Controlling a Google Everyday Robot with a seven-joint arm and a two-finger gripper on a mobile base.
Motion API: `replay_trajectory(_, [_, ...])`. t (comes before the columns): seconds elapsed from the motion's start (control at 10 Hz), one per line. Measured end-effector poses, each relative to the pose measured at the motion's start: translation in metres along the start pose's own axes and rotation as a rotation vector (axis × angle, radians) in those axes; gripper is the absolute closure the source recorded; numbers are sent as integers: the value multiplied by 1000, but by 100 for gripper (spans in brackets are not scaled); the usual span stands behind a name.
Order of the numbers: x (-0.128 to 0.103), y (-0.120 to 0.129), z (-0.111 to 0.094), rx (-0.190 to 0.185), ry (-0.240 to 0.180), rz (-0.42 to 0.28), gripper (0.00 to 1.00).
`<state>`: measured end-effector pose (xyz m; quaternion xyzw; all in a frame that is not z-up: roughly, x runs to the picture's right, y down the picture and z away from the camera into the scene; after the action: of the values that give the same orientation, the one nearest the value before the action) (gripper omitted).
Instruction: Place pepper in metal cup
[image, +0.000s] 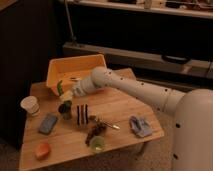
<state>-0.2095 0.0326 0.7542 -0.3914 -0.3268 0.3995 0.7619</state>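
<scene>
camera view: gripper (64, 95) closed on pepper (60, 88), pepper's long axis approx upright, hanging just above metal cup (65, 111) w/ cup mouth nearly straight below.

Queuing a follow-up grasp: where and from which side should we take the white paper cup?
Take the white paper cup across its side wall near mid-height, probably coming from the table-centre side. It stands upright, mouth up, near the table's edge, with bare wood toward the centre. The end effector is shut on the pepper, above the metal cup.
</scene>
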Motion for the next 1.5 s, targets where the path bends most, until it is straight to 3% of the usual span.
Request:
replay_trajectory(0.3, [10, -4, 11, -7, -1, -30, 82])
replay_trajectory(0.8, [16, -5, 27, 12, 1, -84, 82])
replay_trajectory(1.5, [21, -19, 46, 12, -7, -107, 82])
